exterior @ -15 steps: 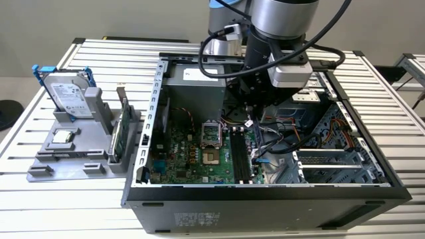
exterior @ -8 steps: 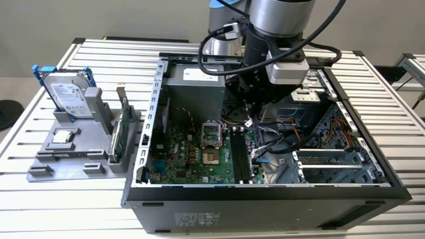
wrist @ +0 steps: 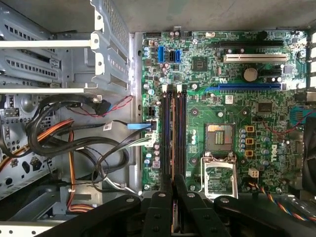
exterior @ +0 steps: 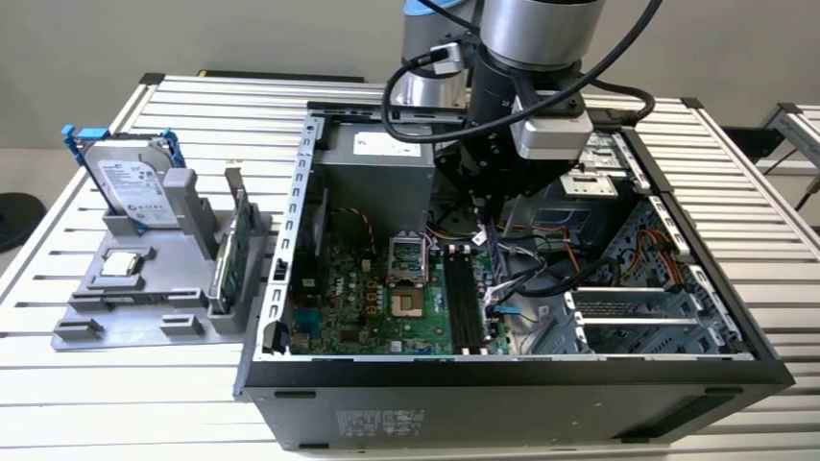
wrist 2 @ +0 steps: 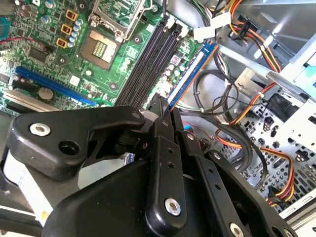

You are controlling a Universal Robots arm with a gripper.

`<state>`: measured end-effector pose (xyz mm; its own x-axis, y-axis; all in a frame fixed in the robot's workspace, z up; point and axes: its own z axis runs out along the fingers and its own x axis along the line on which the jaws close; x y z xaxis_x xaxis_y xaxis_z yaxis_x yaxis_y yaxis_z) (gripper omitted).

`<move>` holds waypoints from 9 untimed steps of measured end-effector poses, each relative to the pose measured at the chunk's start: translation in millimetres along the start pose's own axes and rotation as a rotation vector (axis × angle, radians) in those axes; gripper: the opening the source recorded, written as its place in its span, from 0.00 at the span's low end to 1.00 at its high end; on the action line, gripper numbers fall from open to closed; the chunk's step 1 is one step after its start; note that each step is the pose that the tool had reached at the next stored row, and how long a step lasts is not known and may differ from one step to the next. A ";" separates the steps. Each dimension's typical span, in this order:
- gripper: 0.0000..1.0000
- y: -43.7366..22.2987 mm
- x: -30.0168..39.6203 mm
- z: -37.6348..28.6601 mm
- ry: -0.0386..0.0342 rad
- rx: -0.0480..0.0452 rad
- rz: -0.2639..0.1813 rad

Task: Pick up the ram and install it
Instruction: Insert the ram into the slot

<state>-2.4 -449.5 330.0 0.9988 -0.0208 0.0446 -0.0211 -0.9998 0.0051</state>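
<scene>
My gripper (exterior: 478,216) hangs inside the open computer case (exterior: 513,370), just above the motherboard (exterior: 372,298). Its black fingers (wrist 2: 160,123) are shut on the ram (wrist 2: 192,71), a thin stick with a blue-green edge that runs out from the fingertips. In the first wrist view the gripper (wrist: 173,181) holds the ram (wrist: 173,165) edge-on, in line with the long black memory slots (wrist: 166,128). In the exterior view those slots (exterior: 462,298) lie just below and in front of the gripper. I cannot tell whether the ram touches a slot.
A grey tray (exterior: 96,327) at the exterior view's left carries a silver hard drive (exterior: 134,187) and a green card (exterior: 230,254). Loose cables (exterior: 539,269) and a metal drive cage (exterior: 640,312) crowd the case beside the slots. The processor socket (exterior: 403,259) sits next to them.
</scene>
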 end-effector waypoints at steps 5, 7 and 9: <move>0.00 -0.1 0.0 0.3 0.0000 0.0000 0.000; 0.00 -0.1 0.0 1.6 0.0001 0.0002 0.000; 0.00 -0.1 -0.1 3.9 0.0000 0.0001 0.000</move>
<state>-2.4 -449.4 326.1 0.9988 -0.0208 0.0446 -0.0210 -0.9998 0.0050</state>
